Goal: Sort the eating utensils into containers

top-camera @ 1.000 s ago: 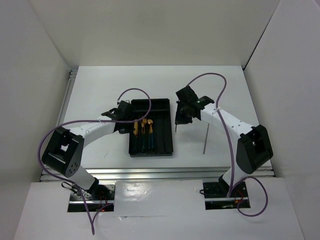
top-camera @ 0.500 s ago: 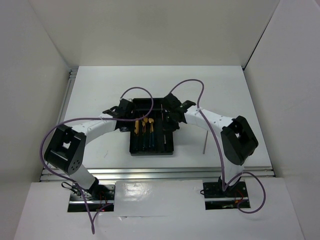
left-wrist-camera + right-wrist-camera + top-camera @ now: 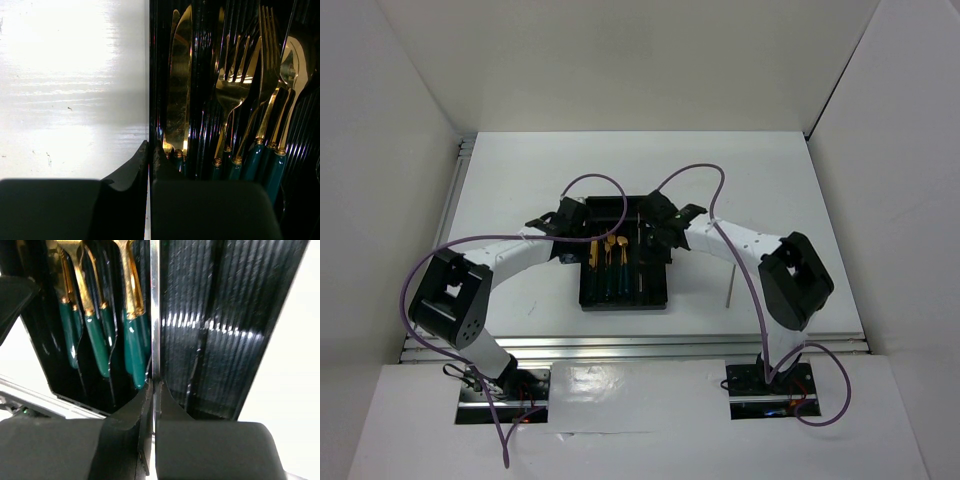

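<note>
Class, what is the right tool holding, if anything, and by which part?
A chopstick, pinched between the right tool's shut fingers near its middle; it sticks out on both sides over the tray.

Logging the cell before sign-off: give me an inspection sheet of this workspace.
Surface: white table.
Job's things: black tray holds gold-headed, teal-handled utensils in its left compartments; loose chopstick lies on the table right of it.
Clutter: nothing seen.
Grippers: left gripper jaws shut on the tray's left rim; right gripper jaws shut on held chopstick over the tray.
Cables: purple cables loop over both arms.
Surroundings: white walls.
</note>
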{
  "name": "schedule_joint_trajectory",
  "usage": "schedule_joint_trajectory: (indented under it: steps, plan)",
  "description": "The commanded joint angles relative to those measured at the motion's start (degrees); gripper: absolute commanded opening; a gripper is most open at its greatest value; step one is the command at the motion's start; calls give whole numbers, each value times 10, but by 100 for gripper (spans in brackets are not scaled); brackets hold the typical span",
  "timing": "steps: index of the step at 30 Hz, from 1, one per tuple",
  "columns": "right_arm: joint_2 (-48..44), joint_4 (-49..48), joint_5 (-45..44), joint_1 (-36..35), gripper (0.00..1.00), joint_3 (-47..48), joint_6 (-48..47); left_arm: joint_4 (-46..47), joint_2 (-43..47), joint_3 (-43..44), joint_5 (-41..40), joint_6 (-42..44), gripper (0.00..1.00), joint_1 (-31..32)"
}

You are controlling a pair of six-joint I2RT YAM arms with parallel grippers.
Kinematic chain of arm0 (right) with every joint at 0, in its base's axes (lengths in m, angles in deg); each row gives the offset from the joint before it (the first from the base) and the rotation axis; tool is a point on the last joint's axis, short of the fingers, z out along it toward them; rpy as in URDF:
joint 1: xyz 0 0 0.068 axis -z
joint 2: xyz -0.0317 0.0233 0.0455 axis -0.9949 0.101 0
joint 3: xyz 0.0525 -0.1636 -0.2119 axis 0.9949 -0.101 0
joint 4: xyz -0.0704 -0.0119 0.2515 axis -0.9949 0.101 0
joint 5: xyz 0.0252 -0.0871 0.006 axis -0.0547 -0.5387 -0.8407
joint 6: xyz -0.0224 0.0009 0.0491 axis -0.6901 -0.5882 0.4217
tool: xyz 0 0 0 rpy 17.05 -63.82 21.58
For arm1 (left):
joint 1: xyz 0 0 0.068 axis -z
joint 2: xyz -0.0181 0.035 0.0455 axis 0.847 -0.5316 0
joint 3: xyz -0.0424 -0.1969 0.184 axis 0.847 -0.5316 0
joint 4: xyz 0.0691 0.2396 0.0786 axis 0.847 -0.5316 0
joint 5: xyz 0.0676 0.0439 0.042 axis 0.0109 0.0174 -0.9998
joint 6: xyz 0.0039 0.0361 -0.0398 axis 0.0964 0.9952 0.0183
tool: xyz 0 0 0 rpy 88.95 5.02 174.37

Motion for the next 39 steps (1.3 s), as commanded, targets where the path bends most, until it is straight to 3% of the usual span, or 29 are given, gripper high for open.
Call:
schedule_joint_trajectory:
  steps: [1, 39]
  plan:
    - [-4, -16, -3, -16, 0, 2, 30, 21, -12, -2, 32, -5, 0, 0]
    - [60, -34, -18, -50, 0, -4, 39, 26, -1, -13, 27, -5, 0, 0]
